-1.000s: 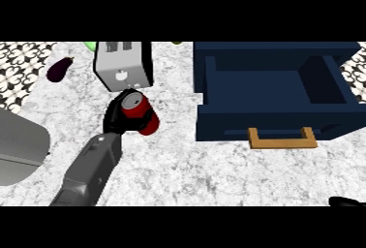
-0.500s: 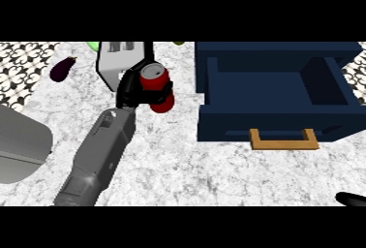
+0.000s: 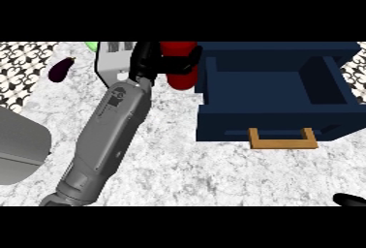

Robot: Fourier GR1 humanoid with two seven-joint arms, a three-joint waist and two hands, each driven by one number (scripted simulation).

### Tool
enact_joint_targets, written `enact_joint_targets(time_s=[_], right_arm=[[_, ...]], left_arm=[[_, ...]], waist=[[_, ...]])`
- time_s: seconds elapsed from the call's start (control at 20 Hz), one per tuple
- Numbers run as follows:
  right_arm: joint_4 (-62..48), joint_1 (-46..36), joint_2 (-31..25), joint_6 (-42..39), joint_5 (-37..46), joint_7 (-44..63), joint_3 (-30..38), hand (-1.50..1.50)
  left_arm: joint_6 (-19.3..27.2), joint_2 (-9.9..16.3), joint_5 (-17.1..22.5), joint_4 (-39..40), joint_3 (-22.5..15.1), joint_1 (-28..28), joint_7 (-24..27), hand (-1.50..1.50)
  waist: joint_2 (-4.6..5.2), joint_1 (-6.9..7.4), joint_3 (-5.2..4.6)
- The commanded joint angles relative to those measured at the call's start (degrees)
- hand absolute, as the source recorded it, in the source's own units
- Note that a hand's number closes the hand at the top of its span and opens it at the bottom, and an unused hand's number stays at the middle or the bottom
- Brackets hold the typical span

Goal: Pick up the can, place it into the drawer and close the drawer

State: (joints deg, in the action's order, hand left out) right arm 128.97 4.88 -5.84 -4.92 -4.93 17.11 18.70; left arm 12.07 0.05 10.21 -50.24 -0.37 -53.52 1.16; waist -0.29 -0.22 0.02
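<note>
Can (image 3: 180,68), red and held roughly upright, sits in the curled black fingers of the left hand (image 3: 150,60) near the counter's far edge, just left of the open navy drawer (image 3: 275,114). The drawer's cavity lies to the can's right, past the near side wall, so the coming move is, in my judgement, a carry rightward over that wall. The right hand (image 3: 350,199) barely shows at the lower right corner; I cannot tell its fingers' state.

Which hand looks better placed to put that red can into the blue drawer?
The left hand: its fingers are already curled round the red can, right beside the open drawer. The right hand only peeks in at the lower right edge, holding nothing.
</note>
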Motion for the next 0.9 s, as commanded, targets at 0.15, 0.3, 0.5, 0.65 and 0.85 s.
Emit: enact_joint_targets(time_s=[0.15, 0.3, 0.5, 0.65, 0.85], right_arm=[[-3.41, -4.67, -3.63, 0.18, -2.04, 1.32, 3.64, -1.5], [-1.26, -0.12, 2.12, 0.62, 3.61, -1.66, -3.24, -1.5], [2.25, -3.7, -0.66, 2.17, 1.63, 5.7, -1.65, -1.5], [0.46, -1.19, -1.25, -0.67, -2.68, 1.39, 1.66, -1.5], [0.3, -3.19, -1.53, -0.17, -1.57, 1.91, 0.44, -1.5]], left_arm=[[6.86, -0.05, 0.47, -5.81, -5.64, -7.63, -11.46, 1.5], [7.34, -0.05, 1.56, 1.96, -5.17, -12.72, -8.44, 1.5], [9.01, 0.27, 0.67, 8.02, -2.26, -23.27, -12.98, 1.5], [8.38, -0.05, 2.39, 10.69, -3.61, -24.91, -12.79, 1.5], [10.98, -0.05, 5.88, 18.33, -6.36, -30.38, -11.22, 1.5]], waist=[[0.19, -0.19, 0.0], [0.46, -0.84, 0.0], [0.58, -1.18, -0.01], [0.52, -1.43, 0.03], [0.92, -2.83, 0.06]])
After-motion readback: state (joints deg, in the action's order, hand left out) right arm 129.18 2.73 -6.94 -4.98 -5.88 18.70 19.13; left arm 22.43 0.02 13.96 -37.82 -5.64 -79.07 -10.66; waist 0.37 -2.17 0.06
